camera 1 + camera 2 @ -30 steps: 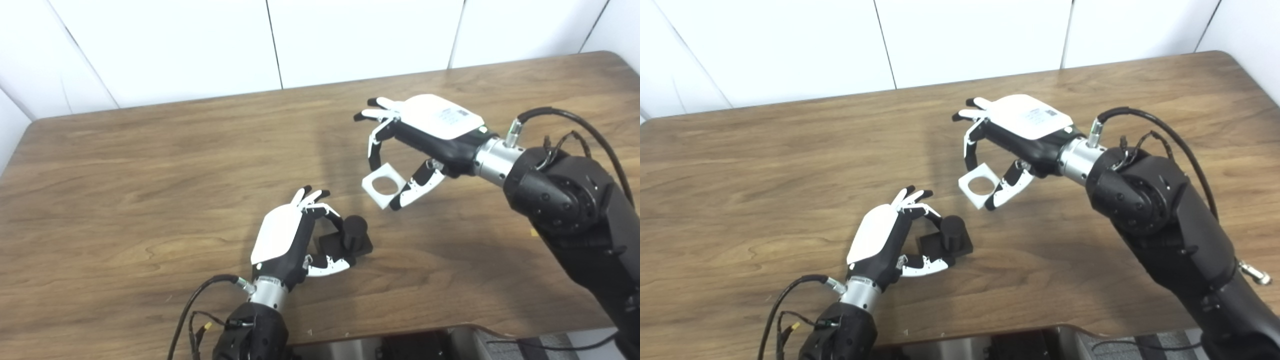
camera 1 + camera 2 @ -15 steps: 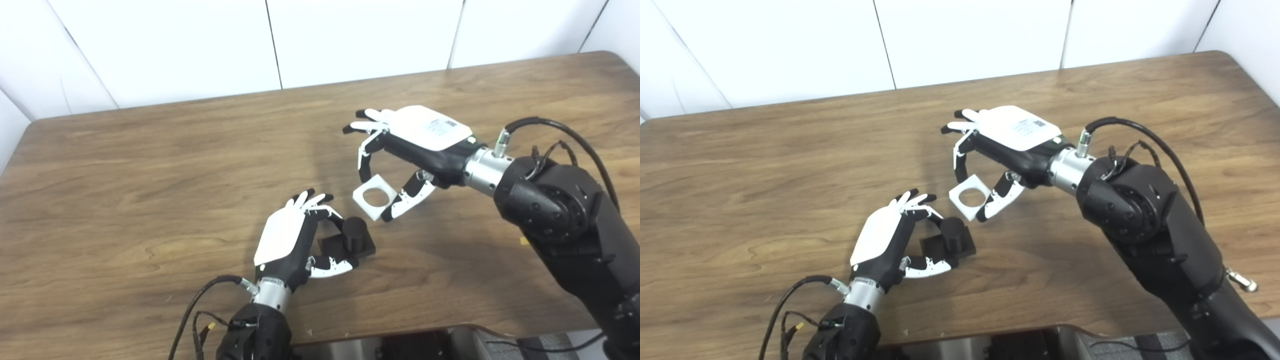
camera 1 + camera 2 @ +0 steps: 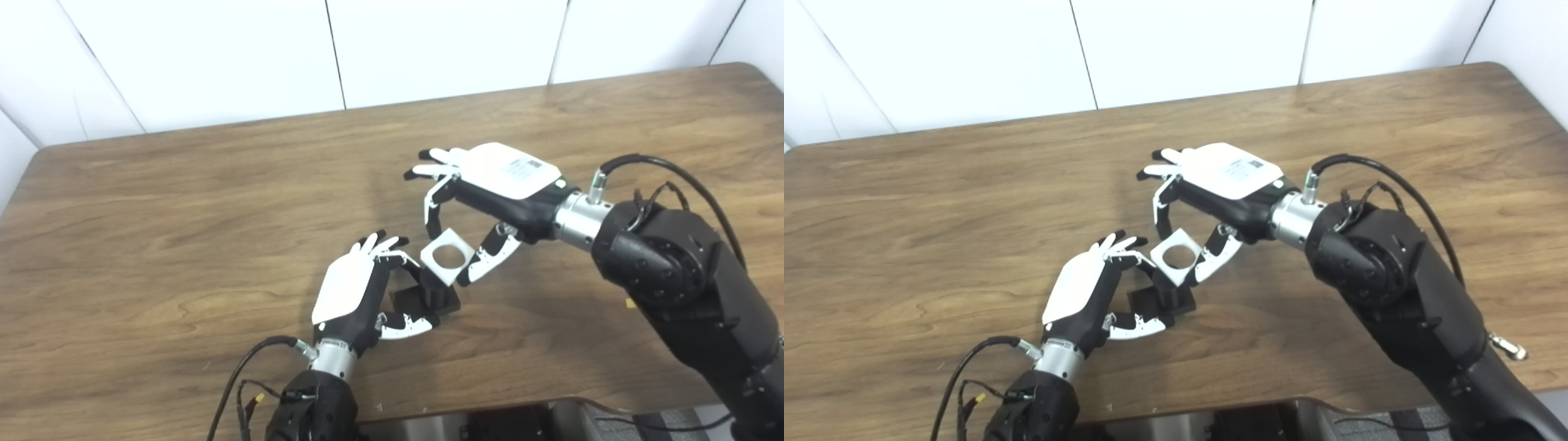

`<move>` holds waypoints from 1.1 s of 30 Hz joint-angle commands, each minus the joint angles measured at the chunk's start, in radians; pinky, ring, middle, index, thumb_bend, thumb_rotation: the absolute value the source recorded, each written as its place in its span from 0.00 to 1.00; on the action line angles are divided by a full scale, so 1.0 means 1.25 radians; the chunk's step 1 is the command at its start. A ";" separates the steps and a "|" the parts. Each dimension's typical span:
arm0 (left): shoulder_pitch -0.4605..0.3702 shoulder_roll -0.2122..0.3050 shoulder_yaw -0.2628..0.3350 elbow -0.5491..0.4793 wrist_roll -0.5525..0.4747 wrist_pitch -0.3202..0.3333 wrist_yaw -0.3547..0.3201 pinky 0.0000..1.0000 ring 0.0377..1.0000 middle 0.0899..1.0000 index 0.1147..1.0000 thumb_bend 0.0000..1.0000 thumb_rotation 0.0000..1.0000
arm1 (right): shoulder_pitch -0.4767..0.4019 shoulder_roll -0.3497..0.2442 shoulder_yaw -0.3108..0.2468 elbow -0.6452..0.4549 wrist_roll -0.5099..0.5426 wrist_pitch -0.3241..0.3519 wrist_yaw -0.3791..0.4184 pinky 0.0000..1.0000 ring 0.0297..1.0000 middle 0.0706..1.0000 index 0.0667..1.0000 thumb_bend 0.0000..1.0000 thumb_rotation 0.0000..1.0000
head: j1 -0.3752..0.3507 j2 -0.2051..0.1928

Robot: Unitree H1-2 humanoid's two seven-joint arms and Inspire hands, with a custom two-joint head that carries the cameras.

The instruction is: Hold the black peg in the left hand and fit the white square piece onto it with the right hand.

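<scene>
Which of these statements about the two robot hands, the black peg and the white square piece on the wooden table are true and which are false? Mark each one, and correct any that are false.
1. The right hand holds the white square piece. True.
2. The white square piece lies flat on the table. False: it is held above the black peg.
3. The left hand grips the black peg's base. True.
4. The white square piece is solid. False: it has a round hole.
5. The left hand is raised high off the table. False: it is low, at the peg.
</scene>
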 commanded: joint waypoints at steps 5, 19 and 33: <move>-0.013 -0.004 0.001 0.001 0.011 0.004 0.001 1.00 0.99 0.88 0.43 0.51 0.06 | -0.006 0.013 -0.006 -0.008 -0.007 -0.035 -0.016 0.98 1.00 0.92 0.45 0.53 0.15 | 0.002 0.005; -0.011 -0.012 -0.002 0.003 0.015 0.007 0.007 1.00 0.98 0.88 0.43 0.51 0.06 | 0.010 0.022 0.002 0.029 -0.032 -0.055 -0.026 0.97 1.00 0.91 0.45 0.53 0.15 | 0.014 0.006; -0.006 -0.015 -0.007 -0.003 0.013 0.007 0.005 1.00 0.98 0.89 0.43 0.51 0.06 | 0.022 0.035 -0.002 0.051 -0.042 -0.064 -0.044 0.98 1.00 0.92 0.45 0.53 0.15 | 0.019 0.005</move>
